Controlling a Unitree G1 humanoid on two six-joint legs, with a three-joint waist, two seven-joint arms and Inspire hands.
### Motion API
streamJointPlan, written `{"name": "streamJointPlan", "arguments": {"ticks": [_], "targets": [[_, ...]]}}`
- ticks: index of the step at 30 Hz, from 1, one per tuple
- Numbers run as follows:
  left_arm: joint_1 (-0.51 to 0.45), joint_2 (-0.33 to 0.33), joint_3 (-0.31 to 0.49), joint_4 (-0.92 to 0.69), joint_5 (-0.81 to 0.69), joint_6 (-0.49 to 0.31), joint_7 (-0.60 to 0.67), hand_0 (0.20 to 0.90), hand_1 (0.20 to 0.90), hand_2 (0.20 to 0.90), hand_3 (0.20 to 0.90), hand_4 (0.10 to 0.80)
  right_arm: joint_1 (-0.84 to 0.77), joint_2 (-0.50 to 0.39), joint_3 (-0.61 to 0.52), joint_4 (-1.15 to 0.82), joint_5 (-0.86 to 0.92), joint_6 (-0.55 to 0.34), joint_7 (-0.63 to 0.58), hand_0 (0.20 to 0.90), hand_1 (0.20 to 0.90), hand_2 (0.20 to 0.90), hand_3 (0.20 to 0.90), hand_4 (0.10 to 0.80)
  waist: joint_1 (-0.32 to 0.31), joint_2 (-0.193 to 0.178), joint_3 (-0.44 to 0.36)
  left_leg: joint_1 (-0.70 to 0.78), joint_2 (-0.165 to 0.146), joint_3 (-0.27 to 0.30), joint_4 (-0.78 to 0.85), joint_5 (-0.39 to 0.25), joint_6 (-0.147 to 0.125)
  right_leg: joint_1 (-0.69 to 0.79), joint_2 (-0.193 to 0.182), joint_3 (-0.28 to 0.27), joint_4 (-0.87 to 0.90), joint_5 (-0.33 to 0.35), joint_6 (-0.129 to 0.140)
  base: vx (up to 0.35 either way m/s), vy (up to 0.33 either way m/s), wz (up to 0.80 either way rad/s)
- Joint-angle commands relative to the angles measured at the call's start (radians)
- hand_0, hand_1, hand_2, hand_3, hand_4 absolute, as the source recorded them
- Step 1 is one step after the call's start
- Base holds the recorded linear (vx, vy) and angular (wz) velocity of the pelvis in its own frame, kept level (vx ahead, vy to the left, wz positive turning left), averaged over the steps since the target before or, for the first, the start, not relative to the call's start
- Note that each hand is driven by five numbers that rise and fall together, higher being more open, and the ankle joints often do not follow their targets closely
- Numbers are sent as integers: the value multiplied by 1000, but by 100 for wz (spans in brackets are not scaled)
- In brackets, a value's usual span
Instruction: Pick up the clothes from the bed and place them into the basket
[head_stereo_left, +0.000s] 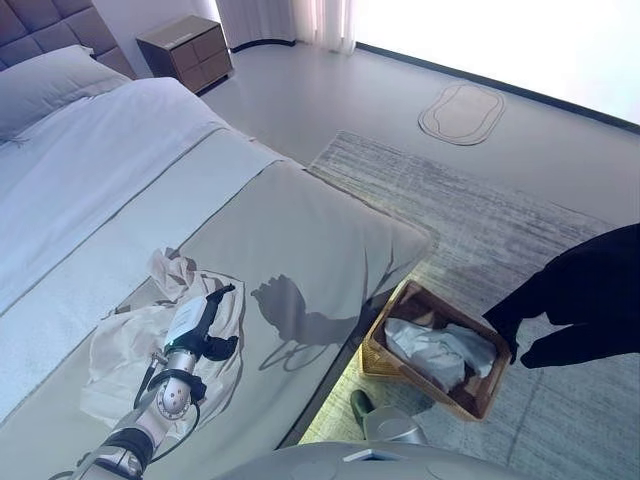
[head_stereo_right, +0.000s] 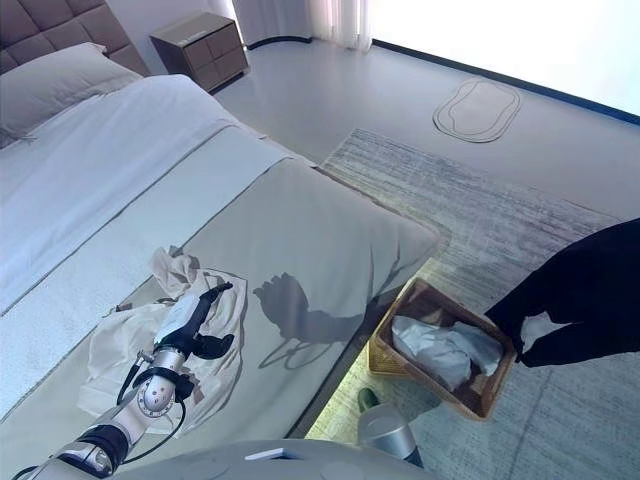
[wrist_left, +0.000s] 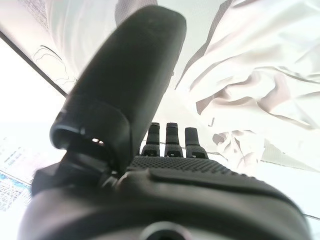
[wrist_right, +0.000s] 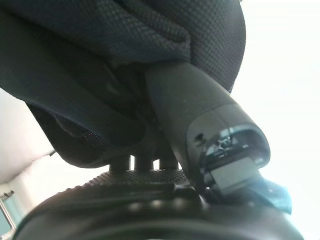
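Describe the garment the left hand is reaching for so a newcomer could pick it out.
Start at the bed: on its grey cover near the foot lies a crumpled white garment, with the left hand over it, fingers straight. It is the only clothing left on the bed; the other white garment is in the wicker basket on the rug, and a dark garment is over that basket.

Clothes (head_stereo_left: 120, 350) on bed (head_stereo_left: 300, 230); basket (head_stereo_left: 478, 396) right, on floor.
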Motion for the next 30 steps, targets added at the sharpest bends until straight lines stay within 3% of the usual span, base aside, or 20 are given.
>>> {"name": "streamJointPlan", "arguments": {"ticks": [1, 8, 18, 29, 30], "targets": [[-64, 75, 7, 5, 2, -51, 18, 900, 900, 900, 900, 800, -74, -66, -76, -6, -21, -96, -45, 300, 300, 300, 200, 100, 28, -43, -63, -35, -12, -27, 98, -106, 15, -45, 3, -21, 111, -64, 50, -32, -54, 1], [-69, 72, 15, -22, 9, -38, 0, 900, 900, 900, 900, 800, -48, 11, -57, 0, -48, -91, -6, 300, 300, 300, 200, 100, 24, -20, -36, -52, -12, -23, 115, -110, 15, -65, -8, -31, 119, -61, 53, -41, -38, -1], [-76, 40, 6, -66, 9, -24, 10, 900, 900, 900, 900, 800, -74, 75, 31, 93, -65, -121, 25, 300, 300, 300, 200, 100, 25, 41, -5, -59, -24, -23, 121, -113, 12, -72, -26, -41, 104, -54, 54, -34, 8, 0], [-100, 19, -11, -112, 0, 17, -5, 900, 900, 900, 900, 800, -96, 194, 183, 119, -120, -132, 7, 300, 300, 300, 200, 100, 43, 49, 0, -56, -27, -39, 105, -101, 9, -62, -28, -57, 93, -50, 56, -28, -10, 3], [-103, 18, -16, -114, 0, 18, -3, 900, 900, 900, 900, 800, -105, 196, 193, 138, -125, -127, -4, 519, 519, 519, 455, 355, 47, 49, 0, -56, -26, -41, 105, -101, 9, -61, -28, -59, 93, -51, 56, 0, 0, 0]]}}
